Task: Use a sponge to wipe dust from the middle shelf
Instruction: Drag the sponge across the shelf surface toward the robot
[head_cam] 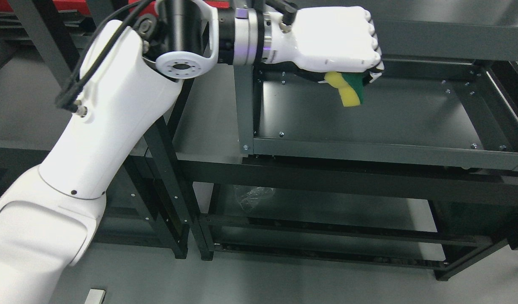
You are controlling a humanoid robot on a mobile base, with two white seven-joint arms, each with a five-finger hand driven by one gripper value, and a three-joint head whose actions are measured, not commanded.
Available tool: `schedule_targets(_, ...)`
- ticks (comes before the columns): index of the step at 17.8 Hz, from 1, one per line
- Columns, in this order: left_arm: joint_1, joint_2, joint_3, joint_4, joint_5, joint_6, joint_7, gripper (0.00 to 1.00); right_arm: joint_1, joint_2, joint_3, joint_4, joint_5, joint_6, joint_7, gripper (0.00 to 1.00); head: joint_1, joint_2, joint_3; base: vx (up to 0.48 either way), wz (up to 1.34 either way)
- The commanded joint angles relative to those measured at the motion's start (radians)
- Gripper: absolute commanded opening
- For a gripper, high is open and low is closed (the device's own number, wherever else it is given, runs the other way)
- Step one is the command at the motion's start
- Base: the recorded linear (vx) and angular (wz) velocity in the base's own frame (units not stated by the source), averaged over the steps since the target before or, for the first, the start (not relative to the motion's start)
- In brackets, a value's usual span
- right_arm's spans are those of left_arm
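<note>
My left hand [347, 46] is white and reaches in from the lower left, over the dark metal rack. Its fingers are curled shut on a yellow and green sponge [348, 89], which hangs below the fist. The sponge is held just above the back part of the middle shelf [368, 114], a dark grey flat panel. The sponge does not touch the shelf. My right arm is not in view.
The rack's grey front rail [385, 154] and left post [244, 109] frame the shelf. The upper shelf edge [453, 42] runs right behind the hand. A crumpled clear plastic piece [254, 196] lies on the lower shelf. Another dark rack [166, 169] stands at the left.
</note>
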Motion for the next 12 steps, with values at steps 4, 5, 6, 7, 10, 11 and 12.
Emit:
schedule_targets(4,0.109,0.016,0.262,-0.11,0.068,-0.009,-0.041,0.0,0.0,-0.017,0.0,-0.017,0.0,0.007,0.0,1.0,0.0,0.0,0.0,0.0,0.0)
schedule_targets(5,0.123,-0.041,0.231,-0.101,0.056,-0.009,-0.042,0.0,0.0,-0.017,0.0,-0.017,0.0,0.007,0.0,1.0,0.0,0.0,0.0,0.0,0.0)
schedule_targets(6,0.13,-0.087,0.208,-0.081,0.031,-0.009,-0.039,0.0,0.0,-0.017,0.0,-0.017,0.0,0.007,0.0,1.0,0.0,0.0,0.0,0.0,0.0)
schedule_targets(7,0.131,-0.133,0.19,-0.05,-0.008,-0.009,-0.03,0.0,0.0,-0.017,0.0,-0.017,0.0,0.007,0.0,1.0,0.0,0.0,0.0,0.0,0.0)
schedule_targets(10,0.119,-0.133,0.088,0.039,-0.072,-0.009,0.036,0.0,0.0,-0.017,0.0,-0.017,0.0,0.007,0.0,1.0,0.0,0.0,0.0,0.0,0.0)
schedule_targets(11,0.111,-0.133,0.032,0.04,-0.075,-0.009,0.094,0.0,0.0,-0.017,0.0,-0.017,0.0,0.007,0.0,1.0,0.0,0.0,0.0,0.0,0.0)
schedule_targets(12,0.11,-0.133,-0.037,0.036,-0.075,-0.009,0.154,0.0,0.0,-0.017,0.0,-0.017,0.0,0.007,0.0,1.0,0.0,0.0,0.0,0.0,0.0)
